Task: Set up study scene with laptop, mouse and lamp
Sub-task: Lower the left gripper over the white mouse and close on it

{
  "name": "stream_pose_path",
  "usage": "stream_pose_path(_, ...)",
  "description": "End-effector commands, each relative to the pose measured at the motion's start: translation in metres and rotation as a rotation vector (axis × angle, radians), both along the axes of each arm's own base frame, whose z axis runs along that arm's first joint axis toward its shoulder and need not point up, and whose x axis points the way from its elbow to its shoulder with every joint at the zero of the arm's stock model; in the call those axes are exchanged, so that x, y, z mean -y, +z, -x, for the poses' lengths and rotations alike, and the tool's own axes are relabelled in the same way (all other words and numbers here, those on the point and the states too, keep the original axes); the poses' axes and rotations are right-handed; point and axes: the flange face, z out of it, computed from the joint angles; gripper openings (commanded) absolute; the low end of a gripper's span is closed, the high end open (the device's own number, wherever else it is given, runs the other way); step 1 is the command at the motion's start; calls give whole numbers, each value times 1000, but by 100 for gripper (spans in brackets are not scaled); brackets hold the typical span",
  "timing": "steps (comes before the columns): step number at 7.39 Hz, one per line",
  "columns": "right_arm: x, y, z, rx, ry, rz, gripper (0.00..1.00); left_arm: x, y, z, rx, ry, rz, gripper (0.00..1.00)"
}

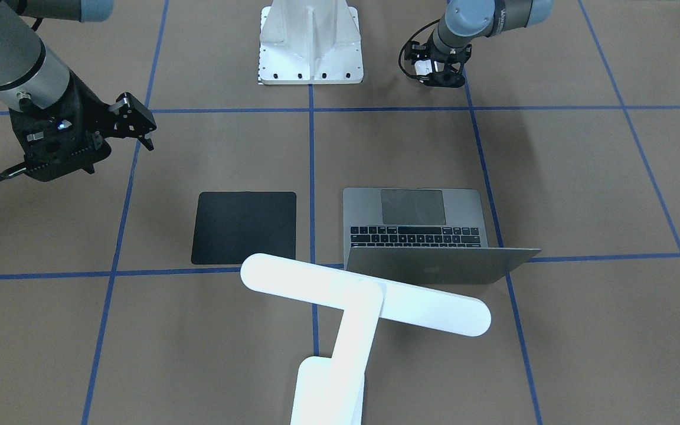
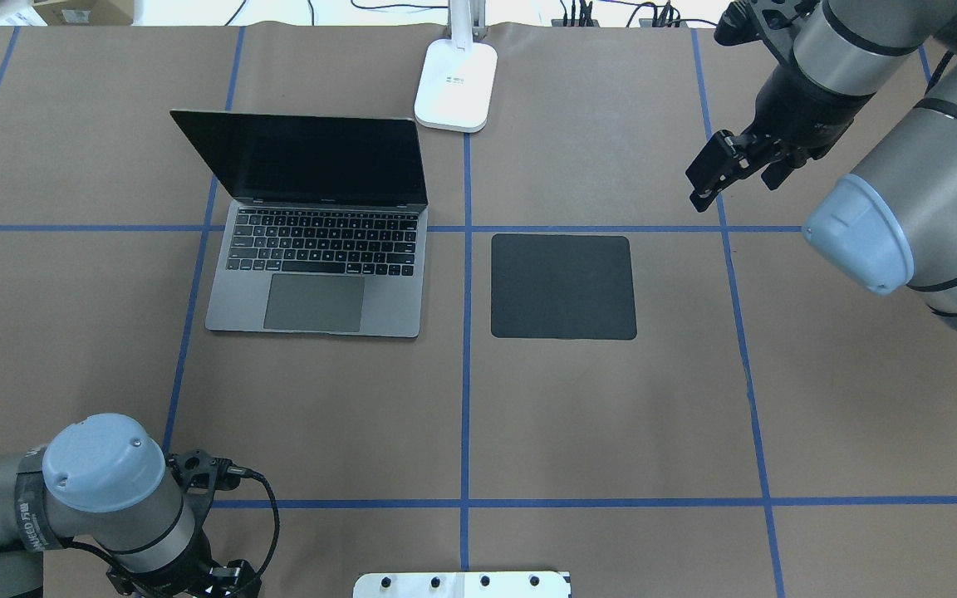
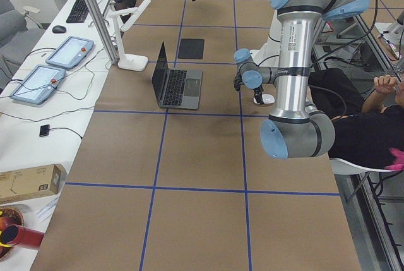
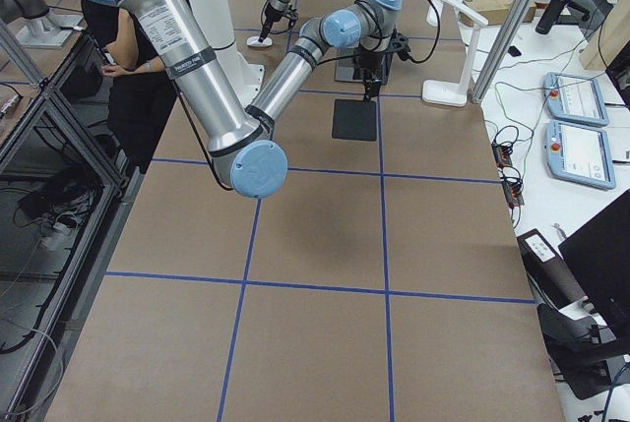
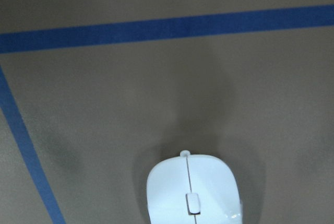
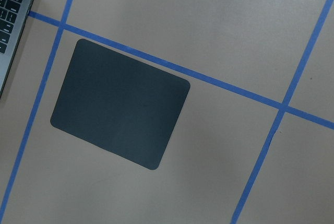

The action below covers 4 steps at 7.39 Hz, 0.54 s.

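Note:
The laptop point(image 2: 316, 274) stands open on the table's left half, screen dark. The lamp point(image 1: 363, 301) stands behind it at the far edge, its base point(image 2: 456, 87) on the centre line. The white mouse point(image 5: 193, 192) lies on the brown table near my base, at the bottom of the left wrist view. My left gripper point(image 1: 430, 75) is low over the mouse point(image 1: 419, 69); I cannot tell whether its fingers are closed on it. My right gripper point(image 2: 736, 187) hangs open and empty above the table, beyond and to the right of the black mat point(image 2: 563, 286).
The flat black square mat point(image 6: 120, 109) lies right of the laptop, with nothing on it. The white bolted pedestal point(image 1: 310, 44) stands at the robot's edge. Blue tape lines cross the table. Operator desks with tablets point(image 3: 63, 53) lie beyond the far edge.

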Motion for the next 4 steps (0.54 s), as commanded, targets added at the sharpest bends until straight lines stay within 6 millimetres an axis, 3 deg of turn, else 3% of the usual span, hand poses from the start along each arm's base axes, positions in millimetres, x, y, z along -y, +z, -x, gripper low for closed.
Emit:
stream_pose_path(1,0,0,1,0,-1,0,100,1,2,-2,-1,6,2,90)
stream_pose_path(4,-1,0,1,0,-3,0,100,5,0,-13,-3,5,6,86)
